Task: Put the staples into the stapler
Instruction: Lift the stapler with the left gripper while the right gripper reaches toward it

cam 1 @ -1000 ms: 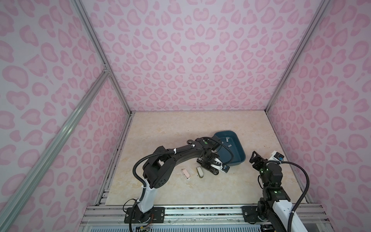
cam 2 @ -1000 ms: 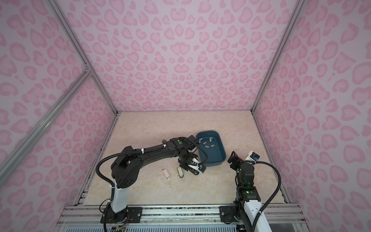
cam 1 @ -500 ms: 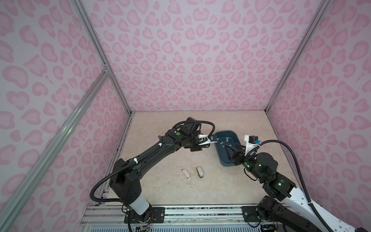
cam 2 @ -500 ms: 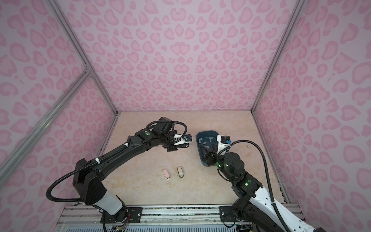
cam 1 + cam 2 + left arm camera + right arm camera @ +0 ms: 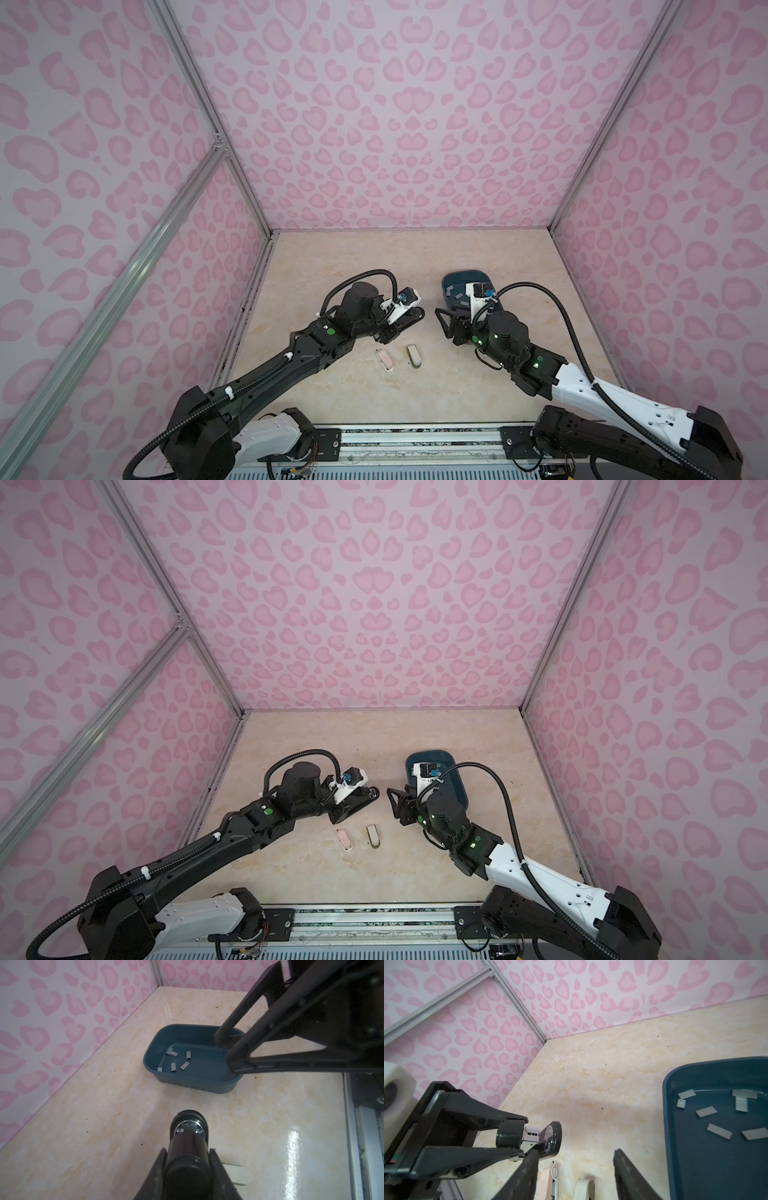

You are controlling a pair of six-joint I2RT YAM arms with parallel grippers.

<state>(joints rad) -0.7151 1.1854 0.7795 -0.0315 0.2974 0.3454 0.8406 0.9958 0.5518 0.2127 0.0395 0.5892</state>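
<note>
Left hand (image 5: 517, 1136): clenched on the black stapler (image 5: 188, 1147), above the tabletop (image 5: 353, 266).
Right hand (image 5: 575, 1154): released, holding nothing, close to this stapler's front end.
Staples (image 5: 706, 1111): several grey strips, loose in the blue tray (image 5: 187, 1082).
Others: pink stapler (image 5: 384, 359) and beige stapler (image 5: 413, 356) lie side by side on the tabletop.

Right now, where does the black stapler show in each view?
Top view: black stapler mid-floor, left of the blue tray.
Top view: same spot, left of the tray.
Left wrist: lower middle of frame, aimed toward the tray.
Right wrist: lower left of frame, clamped in the left end effector.
Shared landmark: the blue tray holding staples.
</note>
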